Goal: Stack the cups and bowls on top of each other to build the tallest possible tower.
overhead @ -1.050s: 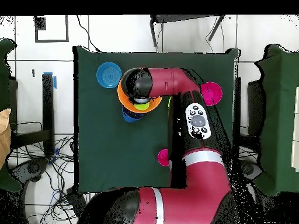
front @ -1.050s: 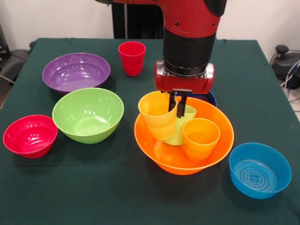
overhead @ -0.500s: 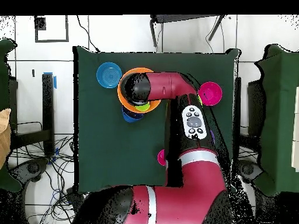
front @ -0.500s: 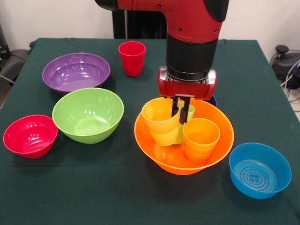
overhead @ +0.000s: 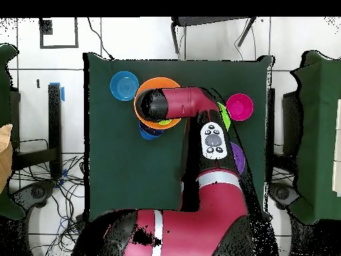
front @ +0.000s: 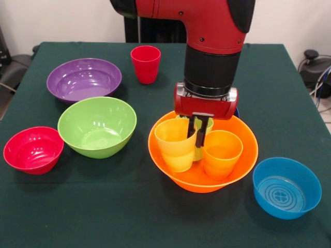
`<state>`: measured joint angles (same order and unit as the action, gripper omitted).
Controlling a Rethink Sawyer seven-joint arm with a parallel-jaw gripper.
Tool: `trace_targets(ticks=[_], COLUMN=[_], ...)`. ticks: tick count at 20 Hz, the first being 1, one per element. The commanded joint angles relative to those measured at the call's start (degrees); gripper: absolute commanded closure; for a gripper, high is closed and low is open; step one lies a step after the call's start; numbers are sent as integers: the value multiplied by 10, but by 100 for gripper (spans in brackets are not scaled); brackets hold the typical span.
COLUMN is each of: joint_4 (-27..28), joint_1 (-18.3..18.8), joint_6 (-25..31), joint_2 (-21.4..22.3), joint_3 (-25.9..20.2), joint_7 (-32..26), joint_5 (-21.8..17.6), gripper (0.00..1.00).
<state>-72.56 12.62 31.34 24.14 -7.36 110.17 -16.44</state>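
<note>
Front view, left to right: red bowl [front: 33, 149] at lower left, purple bowl [front: 84, 79] above it, lime green bowl [front: 97, 126] just right of both, all upright and empty, apart from each other. Red cup [front: 145, 63] stands alone at upper centre. None of these is stacked yet.

Centre right: the big orange bowl [front: 235, 163] serves as tower base and holds three cups. The yellow cup [front: 175, 143] is on its left side, the orange cup [front: 221, 153] on its right, the light green cup [front: 201, 151] mostly hidden between and behind them. The gripper [front: 197, 135] reaches down from above with its fingers close together, pinching the yellow cup's right rim wall; probably it is setting that cup upright in the bowl beside the others, not nesting it.

A sliver of the dark blue bowl [front: 237, 110] peeks out behind the orange bowl's rim. Light blue bowl [front: 286, 187] sits at lower right, separate.

The overhead view shows the dark blue bowl more clearly, touching the orange bowl's lower edge, but the arm [overhead: 193, 107] covers the cups and gripper there.
</note>
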Motion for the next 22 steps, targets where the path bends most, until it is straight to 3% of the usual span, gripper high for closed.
trace_targets(ticks=[1,7,8,11,22], joint_4=[-6,12,13,7,17], joint_1=[-7,-5,-3,22,17], joint_6=[-23,-17,-18,-4,62], joint_2=[-32,-41,-41,-41,-37], joint_3=[13,9,7,-28,-35], joint_7=[59,45,39,2,-1], joint_5=[-11,-8,-9,2,32], gripper=[100,100,0,0,0])
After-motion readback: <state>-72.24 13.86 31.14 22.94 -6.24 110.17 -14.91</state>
